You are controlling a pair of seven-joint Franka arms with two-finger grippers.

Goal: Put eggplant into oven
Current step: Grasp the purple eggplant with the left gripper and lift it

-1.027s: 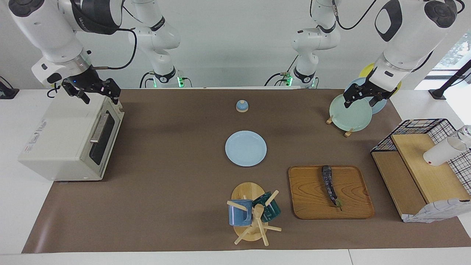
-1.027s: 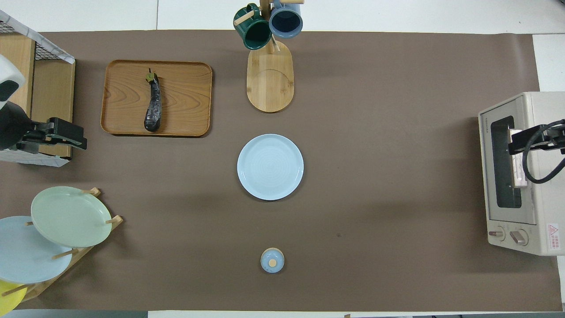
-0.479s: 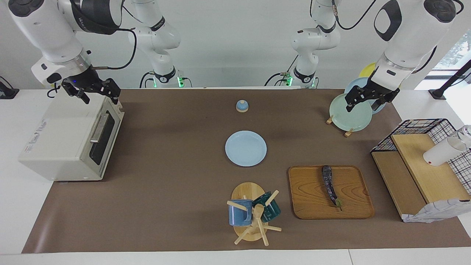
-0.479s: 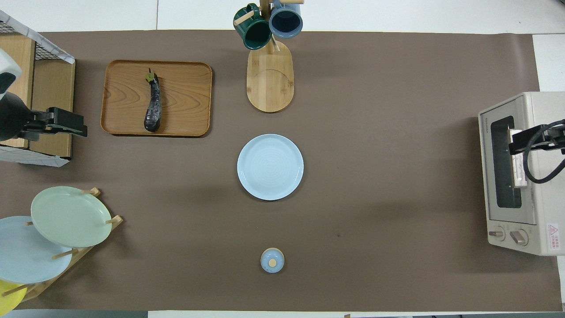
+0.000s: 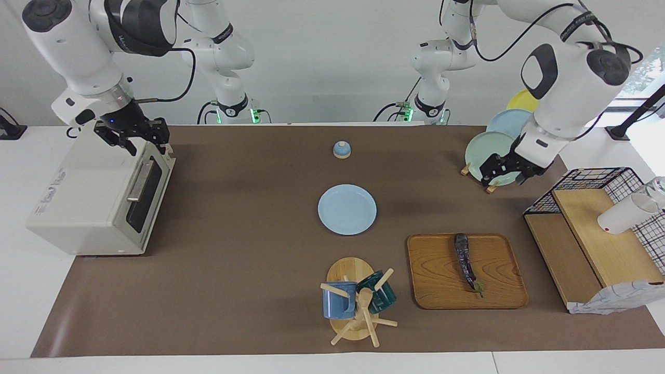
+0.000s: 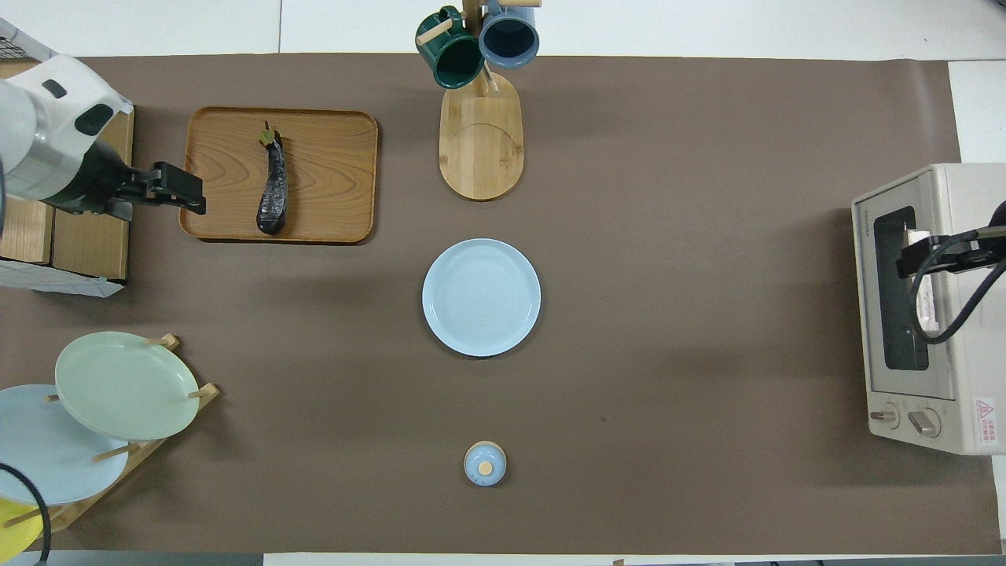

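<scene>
eggplant (image 5: 465, 261): glossy, slender, curved, lying on rounded wooden tray (image 5: 441, 291) | oven (image 5: 93, 197): boxy off-white, dark glass door closed | left gripper (image 5: 503, 174): raised over tray's left edge, fingers parted | right gripper (image 5: 136, 136): over oven's top edge, grip unclear

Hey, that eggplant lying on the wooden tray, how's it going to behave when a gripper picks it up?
The eggplant has glossy skin, so it may slip between the jaws. It is long, slender and slightly curved, so a grip near one end would probably let it swing; mid-body looks safer. Rounded, lying flat on the wooden tray, it could roll if nudged sideways.
</scene>
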